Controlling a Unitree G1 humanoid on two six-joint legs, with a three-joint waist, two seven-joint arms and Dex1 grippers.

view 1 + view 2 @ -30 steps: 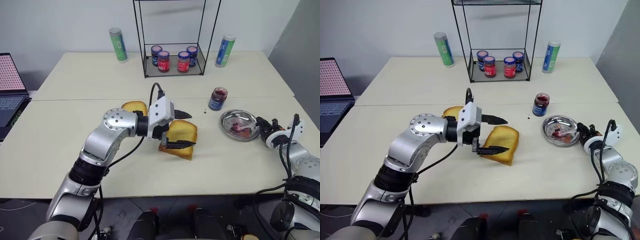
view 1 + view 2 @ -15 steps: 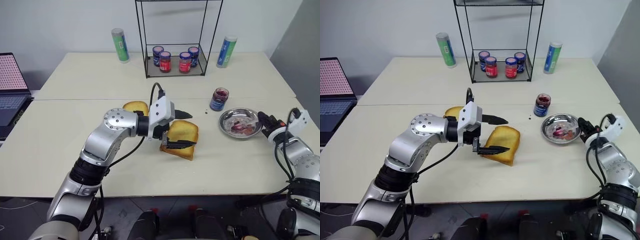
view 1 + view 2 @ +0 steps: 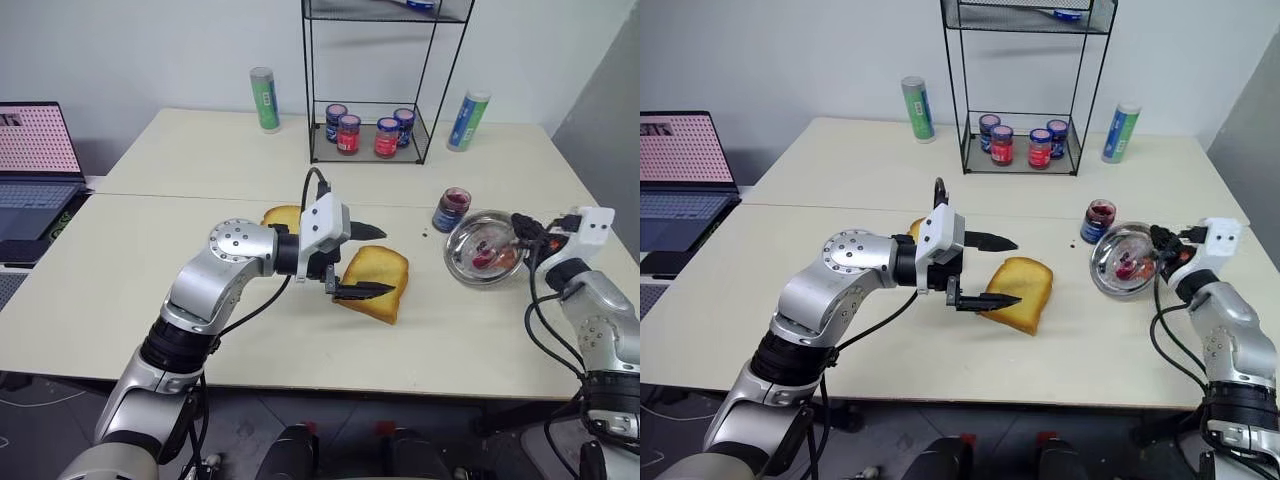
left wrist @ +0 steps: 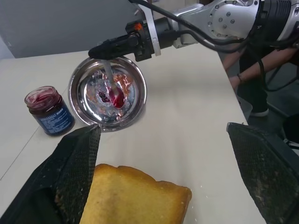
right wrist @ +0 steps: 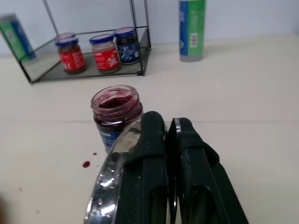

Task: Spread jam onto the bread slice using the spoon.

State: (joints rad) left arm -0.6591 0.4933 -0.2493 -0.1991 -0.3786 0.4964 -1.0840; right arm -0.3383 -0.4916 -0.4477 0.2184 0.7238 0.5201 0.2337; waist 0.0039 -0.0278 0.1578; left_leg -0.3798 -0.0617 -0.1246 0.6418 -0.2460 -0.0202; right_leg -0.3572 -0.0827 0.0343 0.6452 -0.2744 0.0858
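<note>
Left eye view, nearest first: the left end effector point(image 3: 358, 262) hangs with its two black fingers spread wide, one beyond and one over the bread slice point(image 3: 376, 281), which sits tilted on the cream table point(image 3: 120, 290), its top plain golden with no jam on it. Just behind the arm lies a smaller toast slice point(image 3: 283, 215). To the right, the right end effector point(image 4: 105, 50) has its fingers pressed together, pinching the rim of the tilted steel dish. The spoon's bowl, coated in dark red, rests inside the round steel dish point(image 4: 77, 84), which shows red smears. Just beside the dish stands the open jam jar point(image 3: 452, 209), lid off. Farther back, a wire rack point(image 3: 366, 125) holds four blue-lidded jars point(image 3: 368, 132), with a green can point(image 3: 264, 99) and a blue-green can point(image 3: 468, 119) on either side. Judging by this, the spoon is loaded, but the carry to the bread and all the spreading remain.
</note>
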